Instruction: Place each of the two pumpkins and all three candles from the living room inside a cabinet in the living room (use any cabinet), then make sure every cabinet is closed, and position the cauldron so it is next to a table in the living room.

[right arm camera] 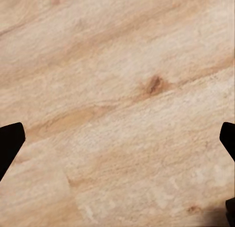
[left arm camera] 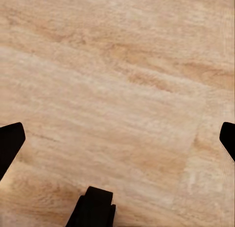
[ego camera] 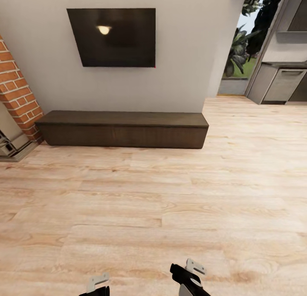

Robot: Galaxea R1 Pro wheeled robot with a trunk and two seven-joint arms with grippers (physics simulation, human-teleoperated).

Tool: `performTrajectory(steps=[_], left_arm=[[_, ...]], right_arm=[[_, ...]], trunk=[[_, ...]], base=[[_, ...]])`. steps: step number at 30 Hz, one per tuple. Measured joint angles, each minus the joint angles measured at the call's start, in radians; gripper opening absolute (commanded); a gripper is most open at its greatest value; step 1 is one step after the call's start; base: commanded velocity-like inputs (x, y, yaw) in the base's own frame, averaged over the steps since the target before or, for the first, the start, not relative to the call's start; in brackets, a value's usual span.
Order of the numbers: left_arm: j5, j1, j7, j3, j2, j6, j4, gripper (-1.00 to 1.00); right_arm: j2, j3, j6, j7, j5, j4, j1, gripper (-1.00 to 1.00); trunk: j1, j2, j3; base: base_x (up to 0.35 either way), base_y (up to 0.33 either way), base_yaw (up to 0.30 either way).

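Cabinet (ego camera: 123,130) fronts all look flush as we face the long dark unit against the wall, so it reads as closed, though from this far off we cannot rule out a drawer standing slightly ajar. Above the cabinet hangs a dark screen (ego camera: 113,37); at its left end stands a brick column (ego camera: 15,89) with part of a fireplace (ego camera: 10,138), and beyond its right end a doorway opens toward a kitchen counter (ego camera: 283,81). Between us and the cabinet lies bare wooden floor (ego camera: 153,211).

Our left gripper (left arm camera: 117,138) hangs over the floorboards with its fingertips wide apart and nothing between them. Our right gripper (right arm camera: 117,138) is likewise spread over the floor, holding nothing.

We judge the work barely placed from here: no pumpkin or candle sits on the cabinet top or on the floor before it, and whether any lie inside we cannot tell. Fetching them, and moving the cauldron beside a table, seemingly remain.
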State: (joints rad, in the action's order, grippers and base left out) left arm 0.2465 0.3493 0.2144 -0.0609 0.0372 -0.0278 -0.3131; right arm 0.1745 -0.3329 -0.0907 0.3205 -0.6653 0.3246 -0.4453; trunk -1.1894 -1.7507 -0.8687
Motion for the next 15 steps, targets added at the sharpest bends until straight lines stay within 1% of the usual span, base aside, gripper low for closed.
performTrajectory(steps=[4, 11, 15], left_arm=[[-0.001, 0.000, 0.000, -0.001, 0.000, 0.000, 0.000, 1.00], [-0.001, 0.000, 0.001, -0.001, 0.000, 0.000, 0.000, 1.00], [-0.001, 0.000, 0.002, -0.001, 0.000, 0.000, 0.000, 1.00]], right_arm=[[0.000, 0.000, 0.000, -0.002, 0.003, 0.000, 0.000, 1.00], [0.000, -0.002, 0.001, -0.002, 0.007, 0.000, 0.000, 1.00], [0.000, 0.000, 0.000, -0.005, 0.003, 0.000, 0.000, 1.00]], trunk=[[0.000, 0.000, 0.000], [0.000, 0.000, 0.000], [0.000, 0.000, 0.000]], base=[[0.314, 0.104, 0.000], [0.319, 0.034, 0.000], [0.320, 0.114, 0.000]])
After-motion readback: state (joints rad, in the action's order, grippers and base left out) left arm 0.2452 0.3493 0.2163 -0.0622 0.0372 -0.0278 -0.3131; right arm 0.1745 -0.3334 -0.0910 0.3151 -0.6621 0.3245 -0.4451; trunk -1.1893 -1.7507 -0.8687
